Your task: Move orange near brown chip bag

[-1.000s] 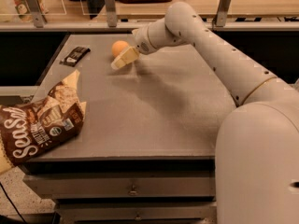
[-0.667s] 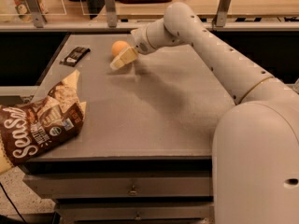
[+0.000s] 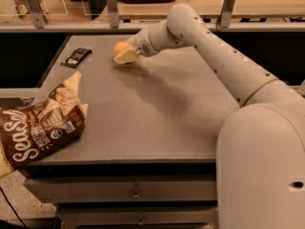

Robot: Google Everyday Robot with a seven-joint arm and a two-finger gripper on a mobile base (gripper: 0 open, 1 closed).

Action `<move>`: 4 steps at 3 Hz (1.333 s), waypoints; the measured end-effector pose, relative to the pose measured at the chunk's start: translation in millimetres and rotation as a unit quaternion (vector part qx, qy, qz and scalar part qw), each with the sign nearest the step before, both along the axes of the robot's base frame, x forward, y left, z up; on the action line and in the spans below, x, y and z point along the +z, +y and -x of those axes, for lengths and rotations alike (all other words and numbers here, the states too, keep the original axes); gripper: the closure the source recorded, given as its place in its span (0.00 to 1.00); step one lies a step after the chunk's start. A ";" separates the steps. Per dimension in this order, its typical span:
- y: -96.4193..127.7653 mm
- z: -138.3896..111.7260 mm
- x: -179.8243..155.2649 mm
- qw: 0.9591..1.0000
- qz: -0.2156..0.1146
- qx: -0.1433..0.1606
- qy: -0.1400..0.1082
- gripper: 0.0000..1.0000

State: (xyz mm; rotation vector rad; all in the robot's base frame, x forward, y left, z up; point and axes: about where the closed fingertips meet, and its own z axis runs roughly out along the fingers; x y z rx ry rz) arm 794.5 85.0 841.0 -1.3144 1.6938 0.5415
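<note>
The gripper (image 3: 124,55) sits against the orange (image 3: 119,46) near the far edge of the tabletop (image 3: 157,113) — clamped or not, cannot tell. A loose hold could let the fruit roll away, well short of the brown chip bag (image 3: 40,130) overhanging the near-left corner.

text: "Sea Salt" on brown chip bag (image 3: 40,130) | claw (image 3: 123,54): at orange (image 3: 119,46), far side

Dim, warm overhead light; the gripper (image 3: 125,56), far across the table (image 3: 162,118), casts a soft shadow
</note>
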 end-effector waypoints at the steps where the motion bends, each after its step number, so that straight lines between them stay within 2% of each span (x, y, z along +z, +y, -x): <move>1: -0.6 4.6 2.1 1.000 -0.002 0.006 0.003 0.64; 2: -4.7 17.4 12.4 1.000 -0.004 0.023 0.006 0.86; 3: -14.8 57.8 32.5 0.998 -0.003 0.060 0.005 1.00; 4: -21.7 110.5 37.8 0.995 0.008 0.101 0.007 1.00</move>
